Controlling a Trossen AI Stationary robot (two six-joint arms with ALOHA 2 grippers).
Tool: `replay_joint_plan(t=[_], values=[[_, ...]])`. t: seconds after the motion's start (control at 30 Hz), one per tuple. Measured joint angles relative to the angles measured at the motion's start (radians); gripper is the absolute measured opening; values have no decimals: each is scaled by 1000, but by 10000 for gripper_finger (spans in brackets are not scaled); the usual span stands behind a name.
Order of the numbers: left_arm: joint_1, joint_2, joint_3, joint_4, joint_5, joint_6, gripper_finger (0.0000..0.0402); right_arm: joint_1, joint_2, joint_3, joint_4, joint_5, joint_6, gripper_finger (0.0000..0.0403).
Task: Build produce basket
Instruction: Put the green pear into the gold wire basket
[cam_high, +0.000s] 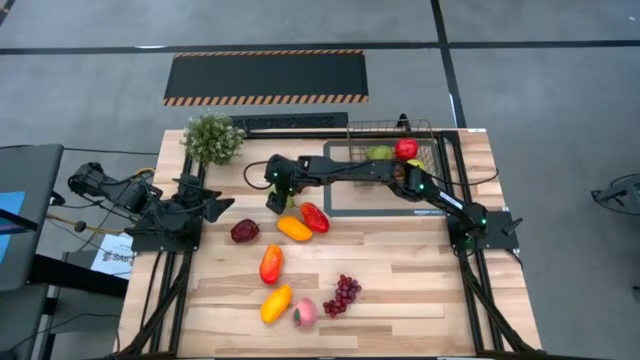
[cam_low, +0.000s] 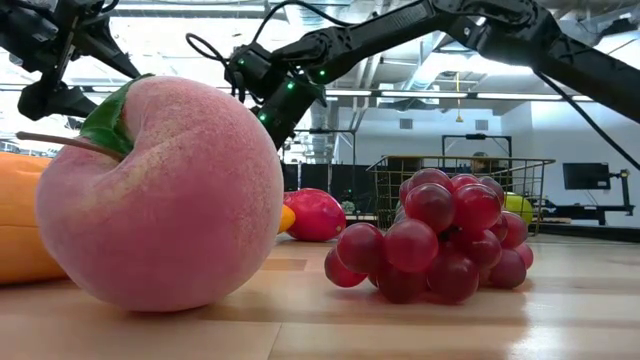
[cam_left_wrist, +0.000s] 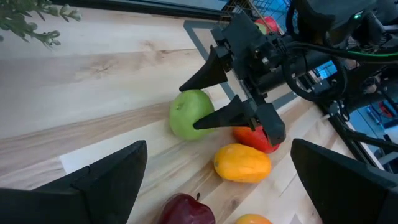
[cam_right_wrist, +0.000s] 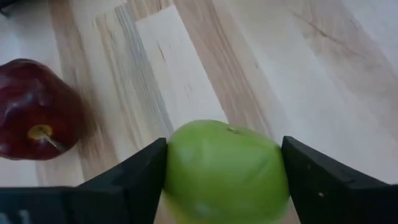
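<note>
Two arms work over the tabletop (cam_high: 400, 275). At left, the left gripper (cam_high: 222, 205) waits with fingers apart near the plant (cam_high: 212, 138). Right of it, the right gripper (cam_high: 282, 197) has its fingers touching both sides of a green apple (cam_right_wrist: 225, 171) resting on the wood, beside a dark red apple (cam_right_wrist: 34, 109). Farther right stands the basket (cam_high: 392, 140), already holding fruit.

large letters starting "SA" on the paper sheet, a small brand label on the mat under the basket, no numbers (other paper sheet print too small)

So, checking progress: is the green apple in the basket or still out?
Out. The green apple sits on the table between the right gripper's jaws.
</note>
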Motion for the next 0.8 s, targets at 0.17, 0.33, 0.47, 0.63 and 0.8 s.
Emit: replay_joint_plan(t=[0.17, 0.33, 0.47, 0.63, 0.8], values=[[0, 0, 0, 0, 0, 0, 385, 11, -30, -5, -21, 0, 5, 268], [0, 0, 0, 0, 0, 8, 385, 12, -80, -14, -67, 0, 12, 265], [0, 0, 0, 0, 0, 11, 385, -8, -157, -11, -91, 2, 12, 267], [0, 0, 0, 0, 0, 11, 385, -51, -275, -10, -157, 7, 1, 268], [0, 0, 0, 0, -1, 11, 385, -127, -422, -8, -246, 9, -17, 268]])
